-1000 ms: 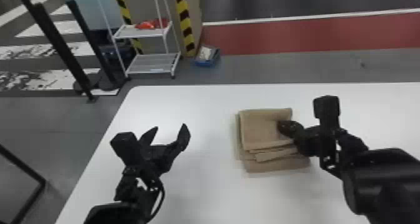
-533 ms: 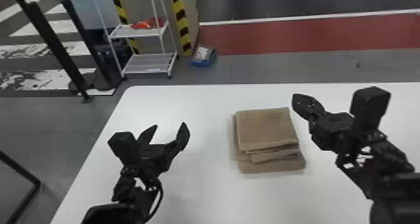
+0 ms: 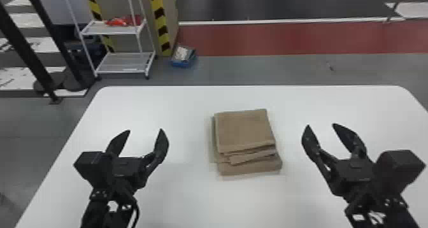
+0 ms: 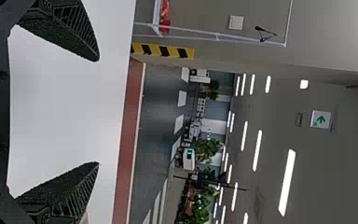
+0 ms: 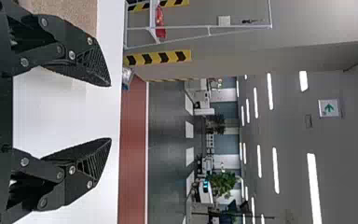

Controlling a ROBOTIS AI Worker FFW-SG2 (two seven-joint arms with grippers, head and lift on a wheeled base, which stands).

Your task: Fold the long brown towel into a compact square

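A folded brown towel [image 3: 243, 130] lies on a white table [image 3: 191, 198] between left gripper [image 3: 146, 130] and right gripper [image 3: 321, 124], both with jaws apart, a green-arrow sign [image 4: 320, 120] in the background.

A white sign [image 4: 314, 122] bears a green arrow [image 4: 321, 120].

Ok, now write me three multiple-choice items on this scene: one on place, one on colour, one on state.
1. Where is the brown towel?
a) on a shelf
b) between the left claw and the right claw
c) on the floor

2. What colour is the table?
a) red
b) black
c) white

3. How is the right claw?
a) open
b) shut on the towel
c) shut, empty

1 b: one claw stands on either side of the towel.
2 c: the bare tabletop shows white.
3 a: its fingers stand apart.
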